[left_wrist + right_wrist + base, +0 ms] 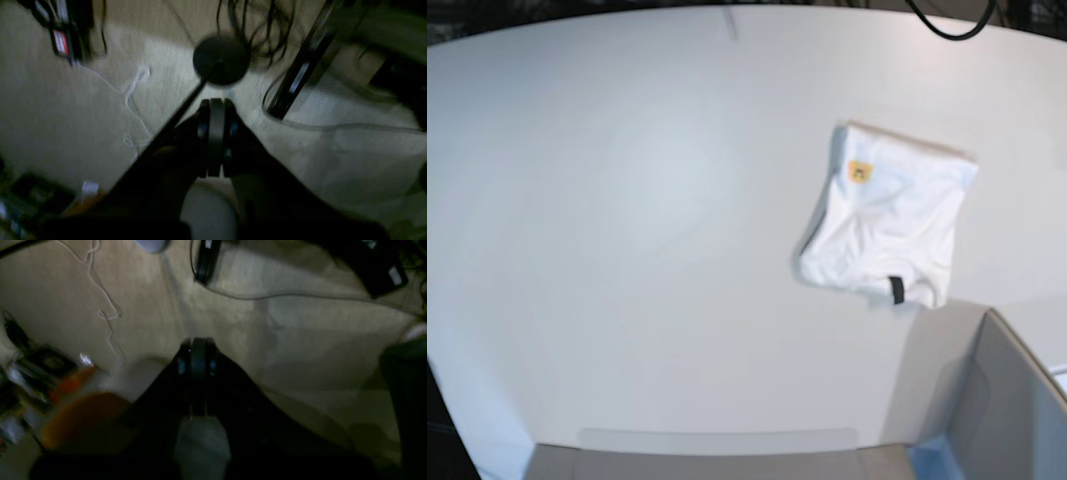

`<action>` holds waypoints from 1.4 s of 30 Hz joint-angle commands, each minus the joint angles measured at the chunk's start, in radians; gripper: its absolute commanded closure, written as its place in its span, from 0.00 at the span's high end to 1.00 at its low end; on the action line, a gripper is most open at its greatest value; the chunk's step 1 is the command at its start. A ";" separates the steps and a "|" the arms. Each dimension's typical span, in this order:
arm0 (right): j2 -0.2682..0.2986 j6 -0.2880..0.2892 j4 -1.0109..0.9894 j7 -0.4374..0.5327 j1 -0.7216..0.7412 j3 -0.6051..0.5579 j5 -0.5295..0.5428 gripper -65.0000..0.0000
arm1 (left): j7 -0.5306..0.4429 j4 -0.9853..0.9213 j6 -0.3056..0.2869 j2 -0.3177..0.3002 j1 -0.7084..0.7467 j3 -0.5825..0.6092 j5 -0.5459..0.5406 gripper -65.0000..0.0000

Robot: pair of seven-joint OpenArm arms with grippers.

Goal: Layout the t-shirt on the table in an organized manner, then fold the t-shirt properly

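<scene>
The t-shirt (887,222) is seen in the base view as a compact, folded white bundle, roughly rectangular and slightly skewed, lying on the right part of the table (627,200), nearer the right edge than the middle. A small yellow-orange patch of print is shown near its far left corner, and a small black tag is seen at its near edge. Soft creases run across the cloth, and a faint shadow is cast along its left side. The rest of the print is hidden by the folds. A grey bin (1002,400) is placed at the near right corner, close to the shirt but apart from it.

Neither arm is seen in the base view. In the left wrist view the left gripper (216,106) is shown with its fingers pressed together, nothing between them, held over a beige floor (83,116) strewn with cables and a round black base (221,58). In the right wrist view the right gripper (198,345) is likewise pressed shut on nothing, over the same floor.
</scene>
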 commanded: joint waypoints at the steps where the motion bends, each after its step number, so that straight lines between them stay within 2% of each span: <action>1: 0.009 -0.004 -0.053 0.028 0.022 -0.033 -0.006 0.00 | -0.008 -0.029 0.007 -0.002 -0.003 -0.001 0.005 0.00; 7: 0.007 -0.058 -0.380 0.118 0.253 -0.264 -0.047 0.00 | -0.003 -0.258 0.004 0.032 -0.150 0.003 0.005 0.00; 8: 0.007 -0.066 -0.412 0.127 0.279 -0.291 -0.047 0.00 | -0.003 -0.289 -0.011 0.038 -0.170 0.006 0.005 0.00; 11: 0.005 -0.070 -0.516 0.134 0.365 -0.360 -0.045 0.00 | -0.005 -0.393 -0.117 0.044 -0.238 0.044 0.006 0.00; 13: 0.002 -0.070 -0.579 0.135 0.416 -0.393 -0.045 0.00 | -0.005 -0.457 -0.163 0.049 -0.274 0.047 0.006 0.00; 18: -0.022 -0.070 -0.717 0.135 0.537 -0.446 -0.049 0.00 | -0.013 -0.655 -0.180 0.078 -0.399 0.049 0.009 0.00; 23: -0.085 -0.070 -0.890 0.140 0.668 -0.465 -0.052 0.00 | -0.149 -0.872 -0.180 0.078 -0.526 0.087 0.009 0.00; 25: -0.111 -0.075 -0.963 0.172 0.720 -0.465 -0.052 0.00 | -0.207 -0.968 -0.180 0.077 -0.572 0.110 0.009 0.00; 27: -0.128 -0.131 -1.009 0.215 0.760 -0.465 -0.052 0.00 | -0.230 -1.037 -0.178 0.077 -0.617 0.119 0.009 0.00; 29: -0.145 -0.242 -1.029 0.267 0.783 -0.466 -0.064 0.00 | -0.238 -1.074 -0.177 0.073 -0.644 0.113 0.009 0.00; 32: -0.165 -0.380 -1.030 0.315 0.806 -0.466 -0.185 0.00 | -0.238 -1.080 -0.177 0.070 -0.661 0.111 0.009 0.00; 34: -0.166 -0.438 -1.030 0.325 0.815 -0.465 -0.263 0.00 | -0.238 -1.080 -0.177 0.057 -0.666 0.111 0.009 0.00; 36: -0.168 -0.460 -1.030 0.325 0.813 -0.465 -0.285 0.00 | -0.238 -1.080 -0.177 0.052 -0.666 0.111 0.009 0.00; 42: -0.191 -0.460 -1.032 0.325 0.795 -0.465 -0.285 0.00 | -0.238 -1.080 -0.175 0.049 -0.673 0.111 0.009 0.00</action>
